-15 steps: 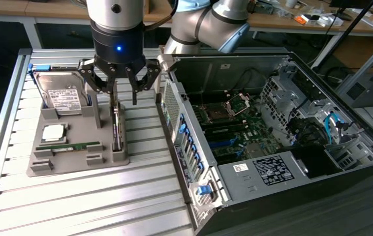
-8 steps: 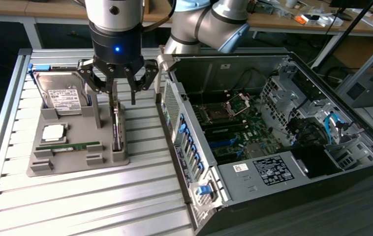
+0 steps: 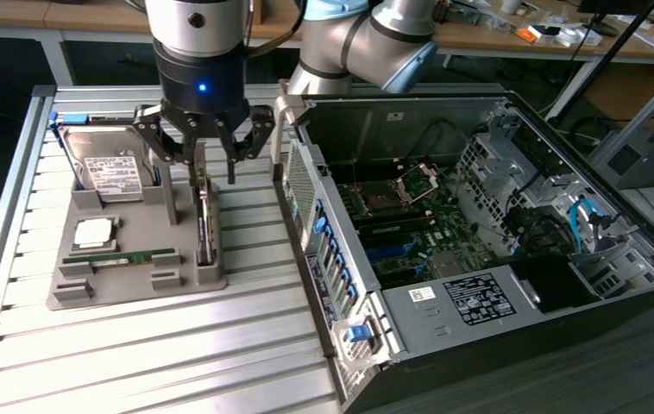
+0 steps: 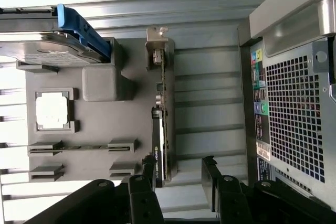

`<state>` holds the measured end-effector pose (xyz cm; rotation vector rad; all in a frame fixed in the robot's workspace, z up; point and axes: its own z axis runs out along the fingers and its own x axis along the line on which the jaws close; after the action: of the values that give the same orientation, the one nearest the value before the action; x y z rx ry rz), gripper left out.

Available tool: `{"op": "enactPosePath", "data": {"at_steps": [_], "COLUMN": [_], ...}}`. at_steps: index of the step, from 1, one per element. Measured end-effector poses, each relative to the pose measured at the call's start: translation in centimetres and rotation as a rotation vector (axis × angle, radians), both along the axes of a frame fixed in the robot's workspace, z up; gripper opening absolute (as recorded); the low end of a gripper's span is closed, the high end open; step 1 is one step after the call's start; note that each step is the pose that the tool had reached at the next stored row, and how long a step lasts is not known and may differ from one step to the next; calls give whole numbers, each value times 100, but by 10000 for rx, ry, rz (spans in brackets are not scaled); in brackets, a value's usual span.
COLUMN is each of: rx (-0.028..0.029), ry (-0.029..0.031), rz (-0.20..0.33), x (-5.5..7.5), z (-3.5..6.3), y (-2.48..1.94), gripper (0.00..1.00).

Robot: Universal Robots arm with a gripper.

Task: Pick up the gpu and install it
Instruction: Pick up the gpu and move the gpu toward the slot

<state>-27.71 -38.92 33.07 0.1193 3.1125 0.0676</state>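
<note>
The gpu [image 3: 205, 226] is a thin dark card standing on its edge in a slot along the right side of the grey holder [image 3: 131, 289] on the slatted table. In the wrist view the gpu [image 4: 160, 114] shows edge-on, with its silvery bracket [image 4: 156, 41] at the far end. My gripper [image 3: 216, 177] hangs open just above the card's near part. Nothing is held between its fingers. In the wrist view my gripper [image 4: 176, 182] straddles the near end of the card, with one black finger [image 4: 142, 190] close beside it and the other finger [image 4: 210, 177] well apart.
The holder [image 4: 100, 114] also carries a hard drive [image 3: 109, 168], a CPU [image 3: 93, 231] and a RAM stick [image 3: 120, 257]. On the exterior view's right lies the open computer case [image 3: 316, 216] with its motherboard [image 3: 419, 228] exposed. The case's perforated wall [image 4: 294, 114] is close to the gripper.
</note>
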Motion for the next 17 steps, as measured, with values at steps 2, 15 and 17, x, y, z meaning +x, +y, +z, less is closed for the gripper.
{"op": "enactPosePath", "data": {"at_steps": [2, 15, 17], "rx": [0, 0, 0], "ry": [-1, -1, -1], "rz": [-2, -10, -10], "x": [-8, -51, -55], "z": [-9, -61, -70], "y": [10, 49, 52], "gripper": [48, 48, 48]}}
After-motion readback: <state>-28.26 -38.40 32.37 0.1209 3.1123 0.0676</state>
